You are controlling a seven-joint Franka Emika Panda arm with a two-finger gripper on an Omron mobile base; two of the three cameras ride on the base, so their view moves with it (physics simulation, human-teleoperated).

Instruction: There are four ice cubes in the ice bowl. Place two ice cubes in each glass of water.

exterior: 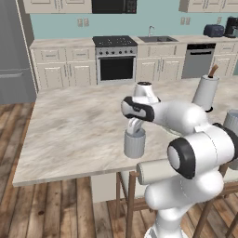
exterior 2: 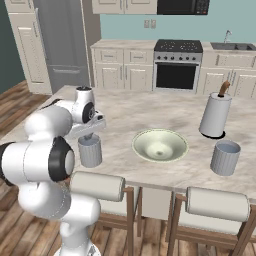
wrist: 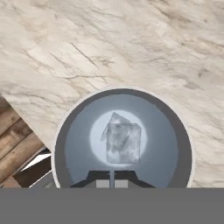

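Observation:
My gripper is shut and points straight down into the left glass of water. Pale ice cubes lie overlapping at that glass's bottom, below my fingertips; how many I cannot tell. From the sides, the gripper hangs just over the rim of this glass, near the counter's front edge. The ice bowl sits to its right on the counter. The other glass of water stands right of the bowl.
A tall white holder with a brown-handled utensil stands behind the right glass. Two stool backs line the counter's front edge. The marble counter stretches bare to the left.

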